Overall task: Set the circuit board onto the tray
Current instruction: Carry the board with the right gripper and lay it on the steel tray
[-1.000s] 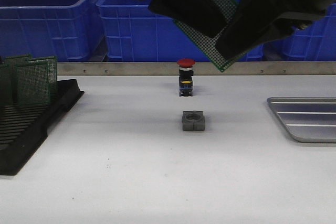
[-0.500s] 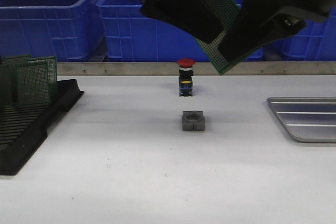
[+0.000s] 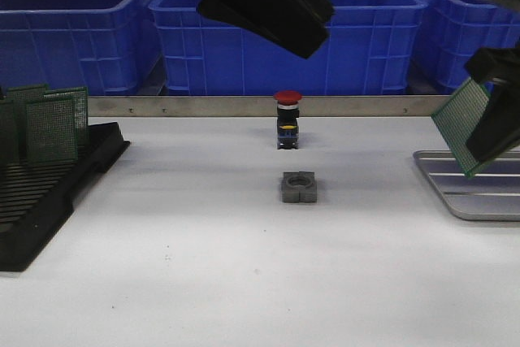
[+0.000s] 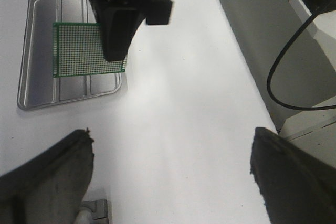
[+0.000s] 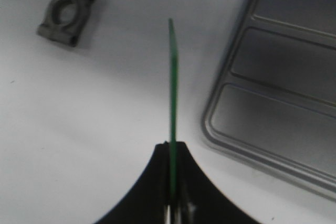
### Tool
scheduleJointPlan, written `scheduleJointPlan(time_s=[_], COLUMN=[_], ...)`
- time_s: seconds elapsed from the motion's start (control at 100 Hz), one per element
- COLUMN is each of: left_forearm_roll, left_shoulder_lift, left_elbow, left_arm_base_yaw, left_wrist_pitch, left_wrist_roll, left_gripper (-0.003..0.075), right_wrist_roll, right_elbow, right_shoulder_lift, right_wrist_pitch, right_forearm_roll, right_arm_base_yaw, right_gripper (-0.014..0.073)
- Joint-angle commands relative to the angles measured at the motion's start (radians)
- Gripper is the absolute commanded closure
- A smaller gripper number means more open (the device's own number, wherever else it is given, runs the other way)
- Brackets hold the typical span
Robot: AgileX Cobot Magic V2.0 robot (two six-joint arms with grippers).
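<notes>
The green circuit board is held tilted in my right gripper, which is shut on it, just above the left end of the silver ribbed tray. In the right wrist view the board stands edge-on between the shut fingers, over the table beside the tray's rim. The left wrist view shows the board in front of the tray. My left gripper hangs high over the table's middle, open and empty.
A black slotted rack with several green boards stands at the left. A red-topped button and a grey metal block sit mid-table. Blue bins line the back behind a metal rail.
The board was up at centre between both grippers. My right gripper has carried it right and down to the tray's left end. My left gripper stays high without it.
</notes>
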Motion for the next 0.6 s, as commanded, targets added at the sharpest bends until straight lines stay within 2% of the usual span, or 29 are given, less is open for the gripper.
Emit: scheduleJointPlan(time_s=[0.0, 0.13, 0.2, 0.21, 0.27, 0.28, 0.3, 0.33, 0.34, 0.35, 0.39, 0.59], left_forearm_roll=[-0.069, -0.069, -0.069, -0.069, -0.069, -0.069, -0.069, -0.069, -0.069, -0.069, -0.069, -0.069], left_shoulder_lift=[-0.045, -0.045, -0.045, -0.045, -0.045, -0.045, -0.045, -0.045, -0.045, -0.045, -0.045, -0.045], left_elbow=[-0.032, -0.032, -0.032, -0.032, -0.032, -0.032, -0.032, -0.032, -0.032, -0.032, -0.032, -0.032], left_arm_base_yaw=[0.004, 0.004, 0.004, 0.004, 0.004, 0.004, 0.004, 0.004, 0.004, 0.004, 0.004, 0.004], left_wrist_pitch=[-0.003, -0.003, -0.003, -0.003, -0.003, -0.003, -0.003, -0.003, -0.003, -0.003, -0.003, -0.003], left_wrist_roll=[-0.008, -0.008, -0.008, -0.008, -0.008, -0.008, -0.008, -0.008, -0.008, -0.008, -0.008, -0.008], left_gripper=[0.0142, 0.0142, 0.0142, 0.0142, 0.0142, 0.0142, 0.0142, 0.0142, 0.0142, 0.0142, 0.0142, 0.0142], right_wrist_roll=[-0.003, -0.003, -0.003, -0.003, -0.003, -0.003, -0.003, -0.003, -0.003, -0.003, -0.003, -0.003], right_elbow=[-0.082, -0.163, -0.196, -0.201, -0.214, -0.217, -0.219, -0.224, -0.225, -0.227, -0.232, -0.238], right_shoulder_lift=[0.065, 0.194, 0.233, 0.235, 0.243, 0.243, 0.243, 0.239, 0.238, 0.237, 0.231, 0.159], right_wrist_pitch=[0.019, 0.028, 0.054, 0.059, 0.068, 0.068, 0.068, 0.067, 0.067, 0.067, 0.065, 0.064], right_forearm_roll=[0.04, 0.042, 0.042, 0.042, 0.042, 0.042, 0.041, 0.041, 0.04, 0.04, 0.034, -0.013], right_arm_base_yaw=[-0.036, -0.058, -0.065, -0.066, -0.067, -0.067, -0.067, -0.067, -0.067, -0.067, -0.07, -0.105], right_gripper=[0.0715, 0.0701, 0.0597, 0.0544, 0.0382, 0.0305, 0.0252, 0.0127, 0.0127, 0.0063, -0.0019, 0.0052])
